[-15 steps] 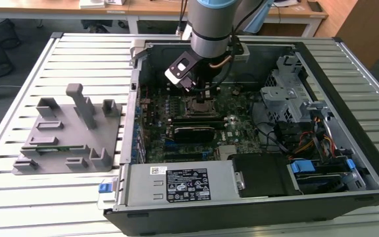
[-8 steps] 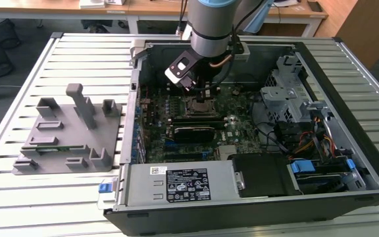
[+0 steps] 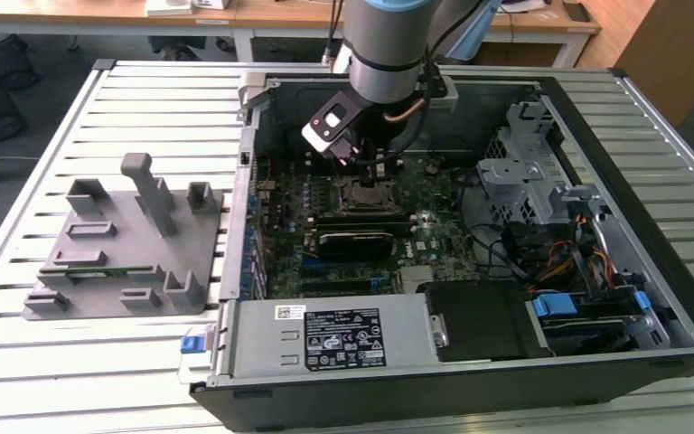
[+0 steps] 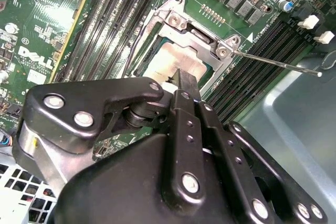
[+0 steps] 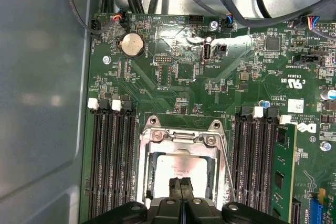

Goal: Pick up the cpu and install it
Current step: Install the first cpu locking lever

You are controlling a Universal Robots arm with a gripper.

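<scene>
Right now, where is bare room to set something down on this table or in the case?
Bare slats of the table lie between the grey fixture block and the near edge, and beyond the block. Inside the computer case it is crowded: the gripper over the cpu, cables alongside.

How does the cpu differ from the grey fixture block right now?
Look: the cpu is flat and silvery; the fixture block is grey with upright posts. Place: the cpu lies in the socket inside the case, at the tool's tip; the fixture block sits on the slatted table outside it.
</scene>
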